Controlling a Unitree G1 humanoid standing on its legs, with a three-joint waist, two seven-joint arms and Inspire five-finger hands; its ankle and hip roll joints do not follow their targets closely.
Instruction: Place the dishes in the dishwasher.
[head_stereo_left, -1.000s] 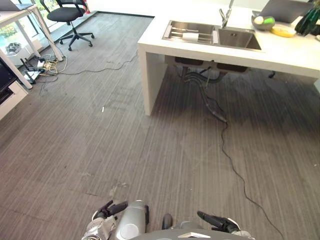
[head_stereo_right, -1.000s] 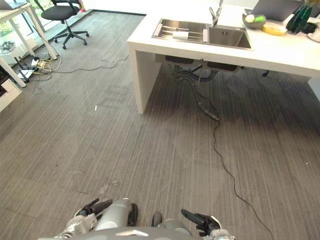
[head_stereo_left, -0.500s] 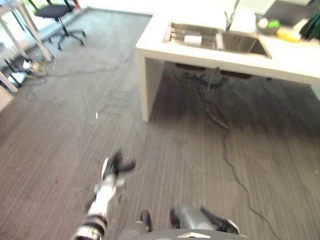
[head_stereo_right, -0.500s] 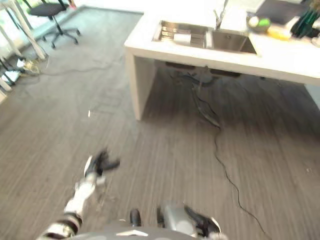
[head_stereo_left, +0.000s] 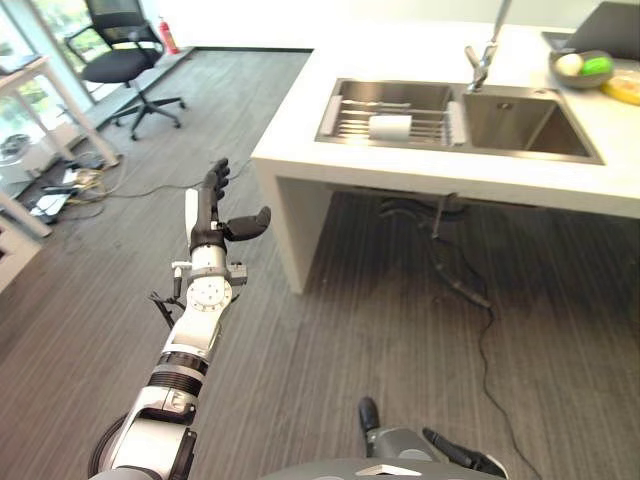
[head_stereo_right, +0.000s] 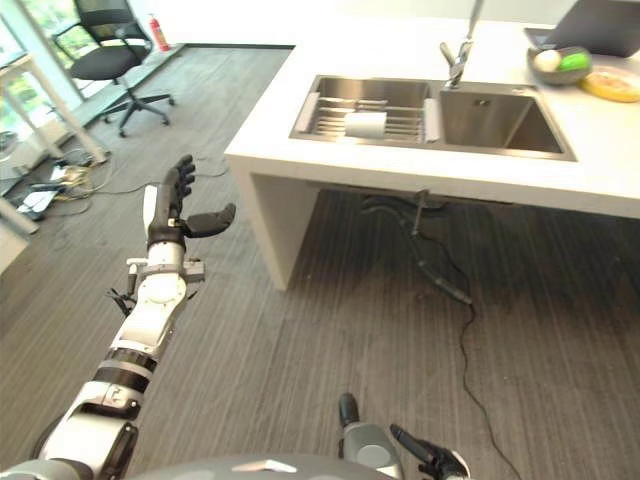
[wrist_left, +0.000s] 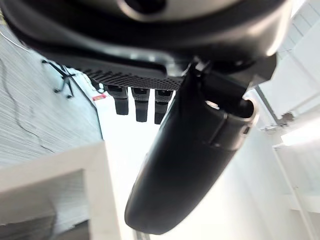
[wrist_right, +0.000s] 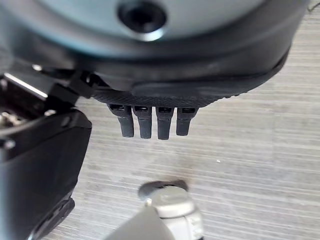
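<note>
Standing a good way back from the counter (head_stereo_left: 440, 175), the robot hasn't really started on the dishes yet, far as I can tell. Its left hand (head_stereo_left: 213, 215) is raised out in front over the floor (head_stereo_left: 330, 330), fingers straight and spread, thumb sticking out sideways, nothing in it. The right hand (head_stereo_right: 425, 455) hangs low by its side, fingers relaxed and apart in its own wrist view, also empty.

The only dish I can spot for sure is a white cup (head_stereo_left: 390, 127) lying on its side on the rack (head_stereo_left: 385, 125) in the left half of the sink (head_stereo_left: 520, 125), well apart from both hands. There's a bowl (head_stereo_left: 578, 68) with fruit further along the counter too. No dishwasher anywhere I can make out.

So basically everything's left: get to the sink, grab the cup, find the dishwasher, load it.
</note>
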